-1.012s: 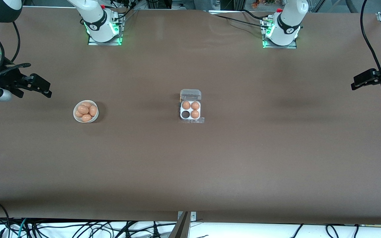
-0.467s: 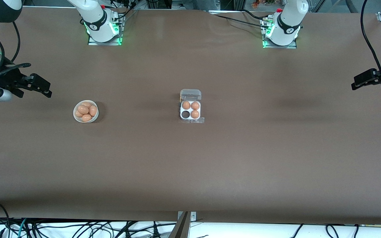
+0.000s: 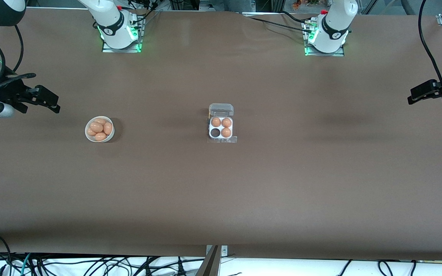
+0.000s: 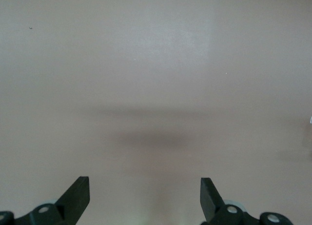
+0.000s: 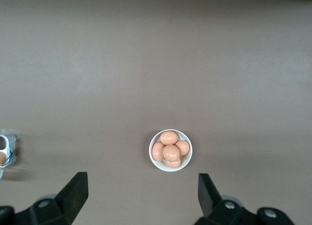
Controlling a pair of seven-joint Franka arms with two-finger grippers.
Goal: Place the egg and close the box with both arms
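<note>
The box (image 3: 221,127) sits mid-table with its clear lid (image 3: 221,109) standing open; three brown eggs fill its cells and one cell (image 3: 215,132) is empty. A white bowl (image 3: 89,136) toward the right arm's end holds several eggs (image 3: 97,127). My right gripper (image 3: 54,104) hangs open and empty over the table at that end, and its wrist view shows the bowl (image 5: 157,164) past its spread fingers (image 5: 143,188) and an edge of the box (image 5: 6,149). My left gripper (image 3: 412,97) waits open and empty over bare table at the left arm's end (image 4: 145,191).
A brown mat (image 3: 221,191) covers the whole table. The two arm bases (image 3: 119,30) (image 3: 326,32) stand along the edge farthest from the front camera. Cables hang off the edge nearest the front camera.
</note>
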